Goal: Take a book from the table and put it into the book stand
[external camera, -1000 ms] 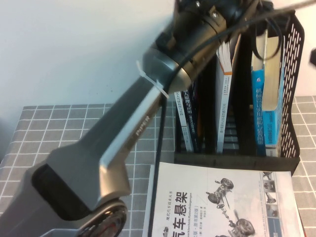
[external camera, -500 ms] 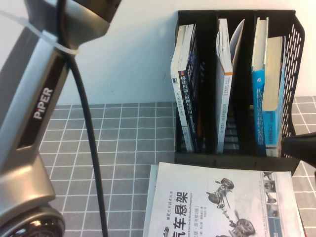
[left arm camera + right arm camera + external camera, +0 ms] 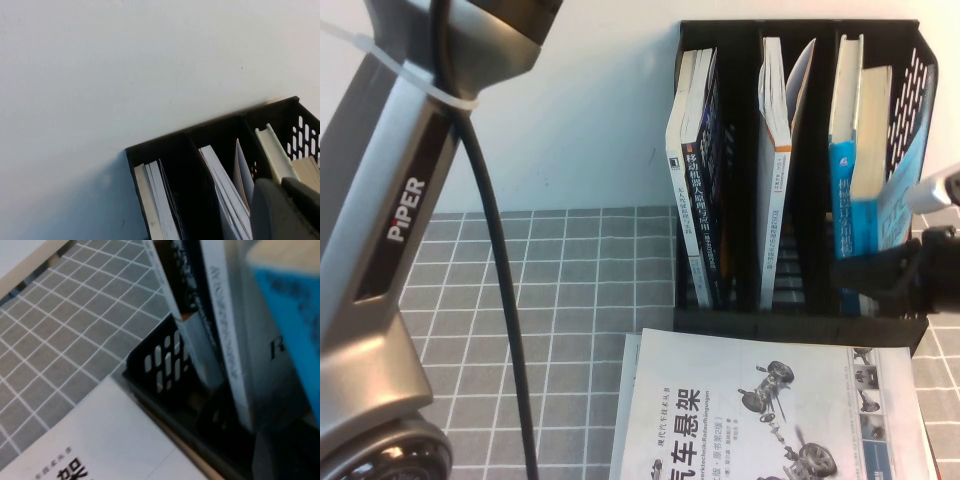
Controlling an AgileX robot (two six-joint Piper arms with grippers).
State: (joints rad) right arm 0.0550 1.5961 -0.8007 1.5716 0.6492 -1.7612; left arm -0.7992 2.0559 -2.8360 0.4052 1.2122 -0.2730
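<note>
The black book stand (image 3: 720, 318) stands at the back right of the grid-cloth table (image 3: 570, 260), with books in all three slots. A thick paperback with a bright blue cover (image 3: 870, 130) leans in the right slot; I cannot read its title. It shows as a blue cover in the right wrist view (image 3: 290, 305). My right gripper (image 3: 860, 272) hangs in front of the right slot's lower part, and in its own view (image 3: 280, 450) sits close to the stand (image 3: 150, 360). My left gripper (image 3: 285, 187) is high above the stand (image 3: 135, 150); it is out of the high view.
The white book with car-suspension drawings (image 3: 770, 410) lies flat in front of the stand, also in the right wrist view (image 3: 100, 440). My left arm (image 3: 390, 230) fills the left side. A white wall stands behind the stand.
My left arm swung from over the stand back to the left. My right gripper came in from the right edge to the front of the right slot. The thick blue book shifted slightly.
</note>
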